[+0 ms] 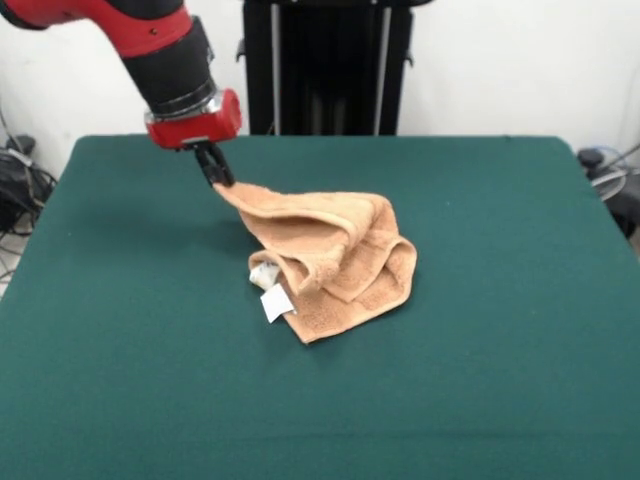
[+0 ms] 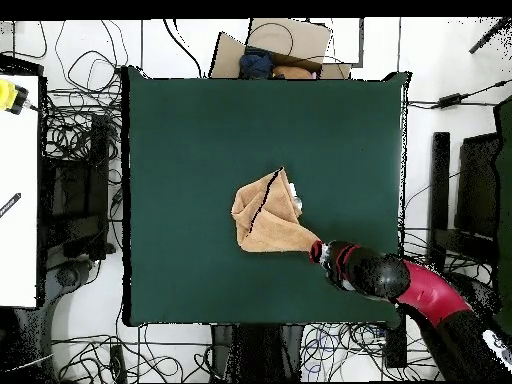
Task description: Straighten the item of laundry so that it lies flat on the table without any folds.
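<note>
The orange-tan towel (image 1: pixel 335 255) lies bunched and folded near the middle of the dark green table (image 1: pixel 120 380). Two white tags (image 1: pixel 273 292) show at its near left edge. My gripper (image 1: pixel 217 172) is shut on the towel's far left corner and holds that corner lifted off the table, so the cloth stretches up to it. In the overhead view the towel (image 2: pixel 264 214) is a folded wedge and the gripper (image 2: pixel 316 250) holds its tip at the lower right.
The table's far edge and the black pedestal (image 1: pixel 325 70) lie behind the towel. Cables and equipment (image 2: pixel 75 150) surround the table on the floor. A cardboard box (image 2: pixel 275 45) sits beyond the table's top edge in the overhead view.
</note>
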Robot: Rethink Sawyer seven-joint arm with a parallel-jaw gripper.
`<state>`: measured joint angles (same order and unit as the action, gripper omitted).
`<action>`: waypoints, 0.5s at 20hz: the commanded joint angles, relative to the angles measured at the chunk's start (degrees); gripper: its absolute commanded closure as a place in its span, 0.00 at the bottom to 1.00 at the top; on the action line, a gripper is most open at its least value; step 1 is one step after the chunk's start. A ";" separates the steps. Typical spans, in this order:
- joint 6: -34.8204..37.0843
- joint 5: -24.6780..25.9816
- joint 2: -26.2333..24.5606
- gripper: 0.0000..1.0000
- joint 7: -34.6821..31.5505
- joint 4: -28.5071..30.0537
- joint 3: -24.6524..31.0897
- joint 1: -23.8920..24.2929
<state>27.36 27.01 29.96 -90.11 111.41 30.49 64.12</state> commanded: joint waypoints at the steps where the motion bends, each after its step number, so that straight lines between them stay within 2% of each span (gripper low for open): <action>1: 4.21 4.70 5.02 1.00 4.76 2.16 -0.73 0.30; 10: 0.65 6.43 8.22 1.00 2.00 7.73 -1.45 1.99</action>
<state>27.55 28.29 35.99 -90.09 115.20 30.49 66.32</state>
